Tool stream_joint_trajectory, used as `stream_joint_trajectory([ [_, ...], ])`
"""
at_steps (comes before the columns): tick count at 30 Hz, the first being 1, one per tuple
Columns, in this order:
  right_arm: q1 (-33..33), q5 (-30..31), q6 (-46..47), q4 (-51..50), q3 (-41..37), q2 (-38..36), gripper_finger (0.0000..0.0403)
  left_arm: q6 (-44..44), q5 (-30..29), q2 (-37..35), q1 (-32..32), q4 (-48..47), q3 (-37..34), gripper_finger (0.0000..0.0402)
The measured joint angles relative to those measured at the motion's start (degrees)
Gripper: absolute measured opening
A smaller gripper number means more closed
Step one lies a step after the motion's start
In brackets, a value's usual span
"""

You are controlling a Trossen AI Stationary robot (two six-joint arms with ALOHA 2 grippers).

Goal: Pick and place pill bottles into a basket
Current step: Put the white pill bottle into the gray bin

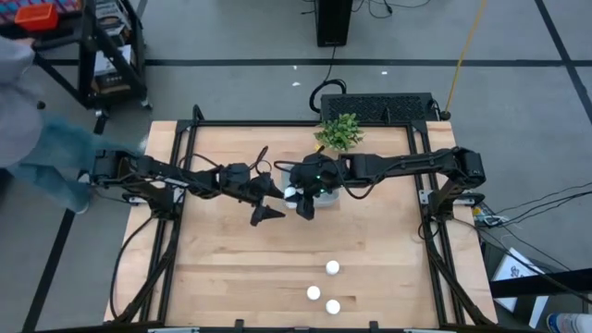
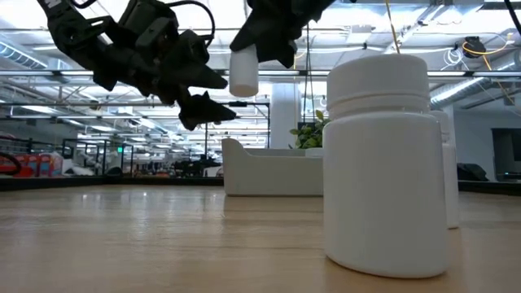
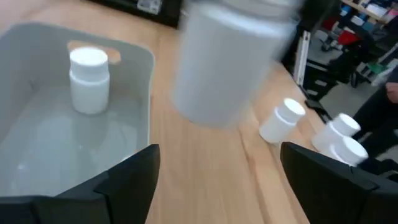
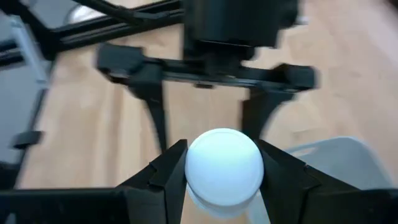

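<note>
My right gripper (image 1: 299, 198) is shut on a small white pill bottle (image 2: 243, 72), held above the table just beside the pale grey-blue basket (image 2: 273, 172). My left gripper (image 1: 273, 203) is open and empty, facing that bottle from the table's left; the bottle looms blurred in the left wrist view (image 3: 230, 56). One pill bottle (image 3: 89, 79) stands upright inside the basket (image 3: 146, 59). Three more bottles (image 1: 332, 267) (image 1: 314, 292) (image 1: 332, 306) stand on the table near the front edge. My right gripper pinches the bottle's cap end (image 4: 224, 163) between its two fingers (image 4: 168, 171), one on either side. The fingers come from above, pointing down. The bottle hangs upright below them (image 2: 243, 77), lifted clear of the table.
A small green plant (image 1: 339, 131) stands at the table's far edge behind the basket. A person in blue stands off the table's left side (image 1: 37, 139). Bare wood lies between the basket and the three front bottles.
</note>
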Motion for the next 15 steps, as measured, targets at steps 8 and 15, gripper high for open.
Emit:
stream_joint_trajectory([
  [8,-3.0,5.2,-0.6,3.4,-5.2,0.0,0.0151,1.0,3.8,-7.5,0.7,-8.1,0.0,0.0344],
  [15,-8.2,2.8,1.4,15.2,-14.4,0.0,0.0151,2.3,2.8,-18.2,-0.2,-8.6,-1.3,0.0345],
])
